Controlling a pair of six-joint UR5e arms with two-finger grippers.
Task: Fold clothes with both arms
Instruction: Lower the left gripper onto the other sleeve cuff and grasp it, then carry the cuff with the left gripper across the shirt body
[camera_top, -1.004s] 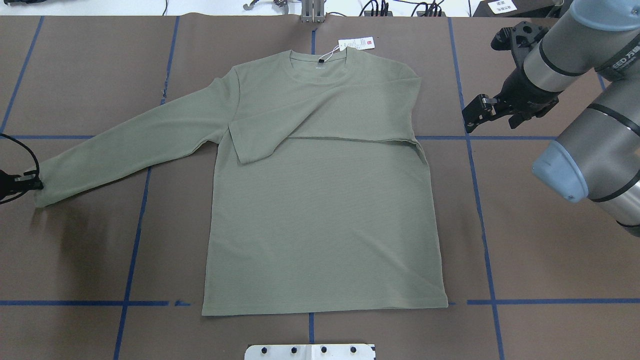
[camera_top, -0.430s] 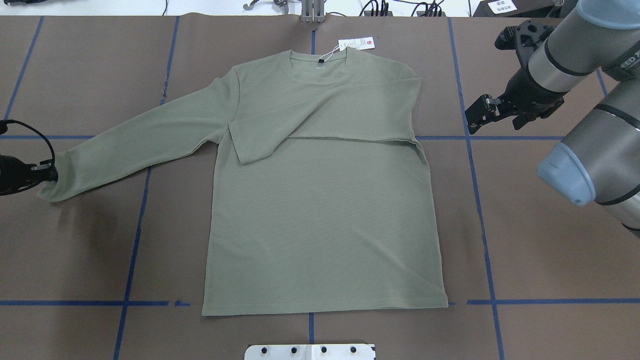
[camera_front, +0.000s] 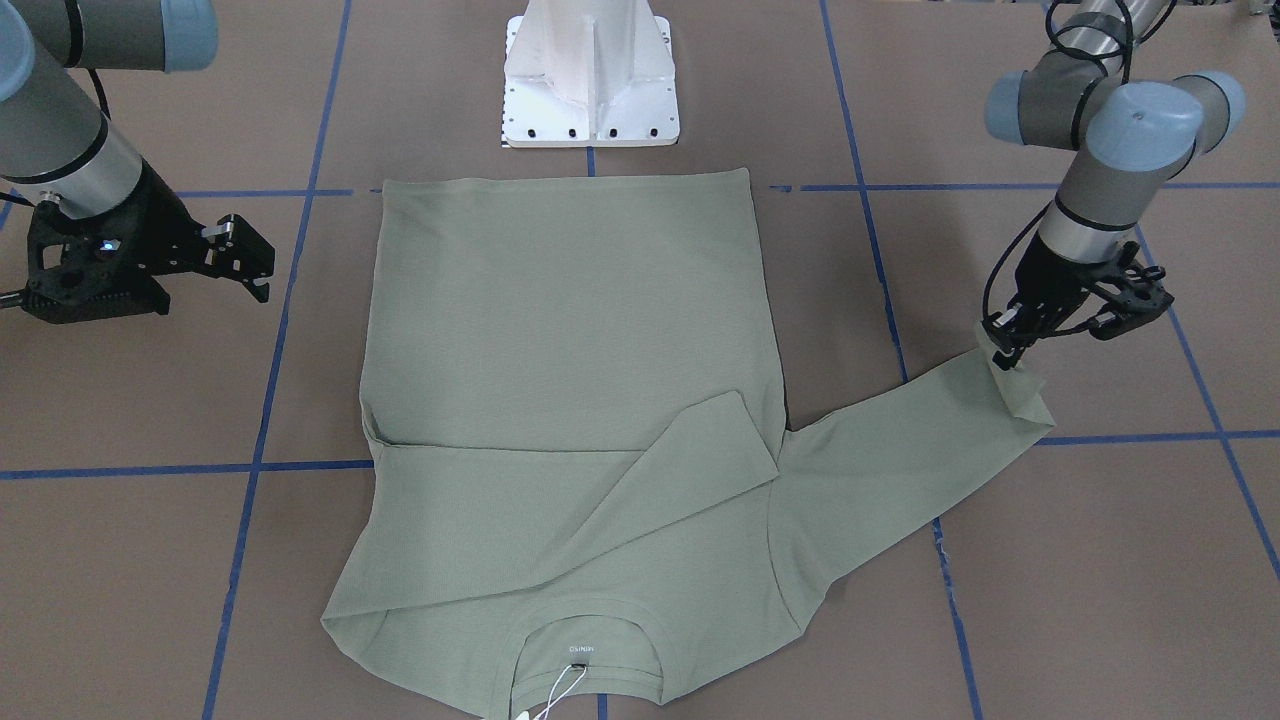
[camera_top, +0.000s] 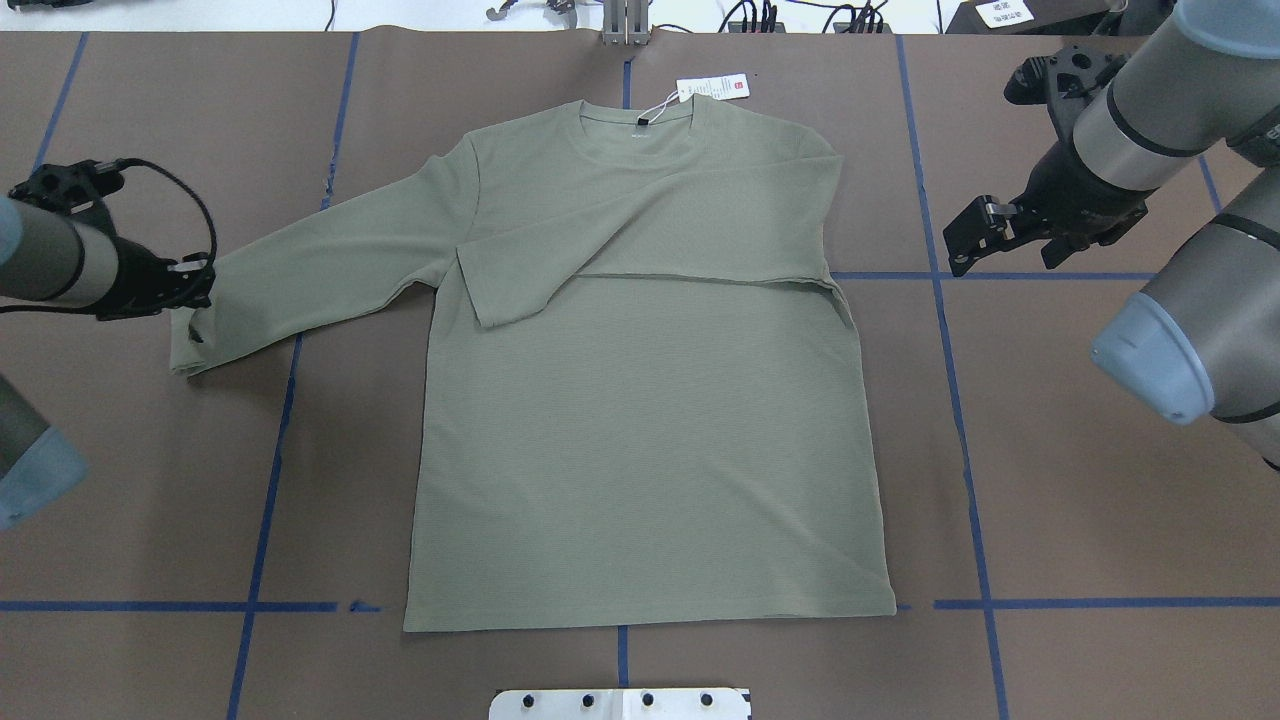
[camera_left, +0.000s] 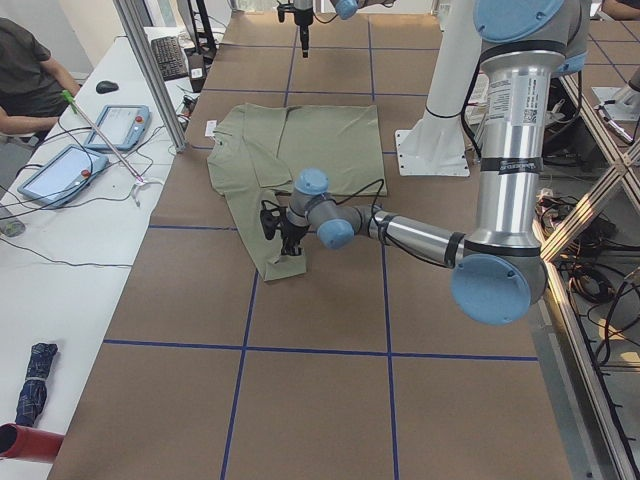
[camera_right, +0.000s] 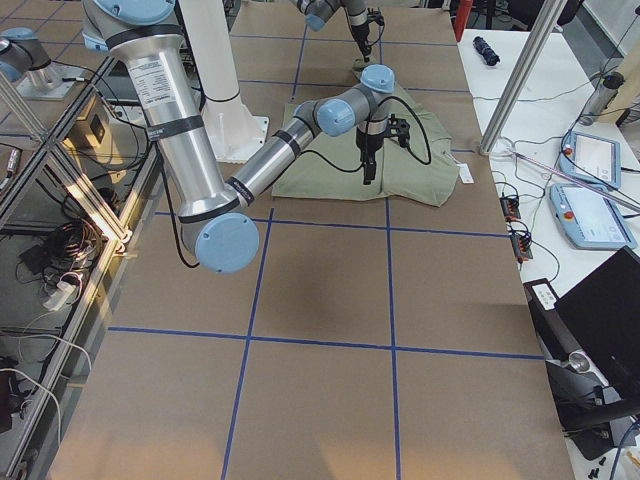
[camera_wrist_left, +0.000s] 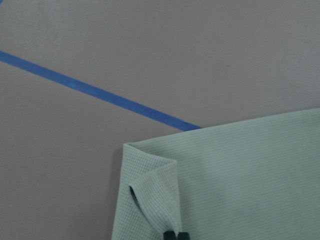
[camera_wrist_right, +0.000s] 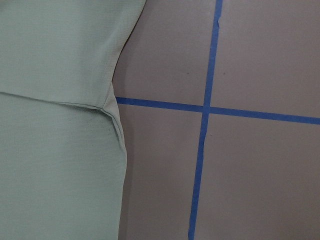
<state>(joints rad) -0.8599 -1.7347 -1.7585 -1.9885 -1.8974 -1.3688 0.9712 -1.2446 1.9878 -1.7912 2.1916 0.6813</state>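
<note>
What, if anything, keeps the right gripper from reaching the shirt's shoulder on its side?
Probably nothing, so yes: the right gripper hangs open and empty over the table beside that shoulder of the shirt, with only brown paper between. The left gripper is shut on the far cuff.

Light is bright, even and diffuse, falling from above onto the brown paper-covered tabletop (camera_top: 150, 500); shadows are soft, with only a faint dark smudge beside the cuff (camera_top: 195, 345) of the olive-green long-sleeved knit shirt (camera_top: 640, 450); the silver-grey tube of the near left arm (camera_left: 510, 150) carries a mild vertical sheen in the left side view; both wrist views wash the knit to a paler mint; the left one is slightly soft, its dark jaws blurred at the bottom edge; the fixed views are sharp.
</note>
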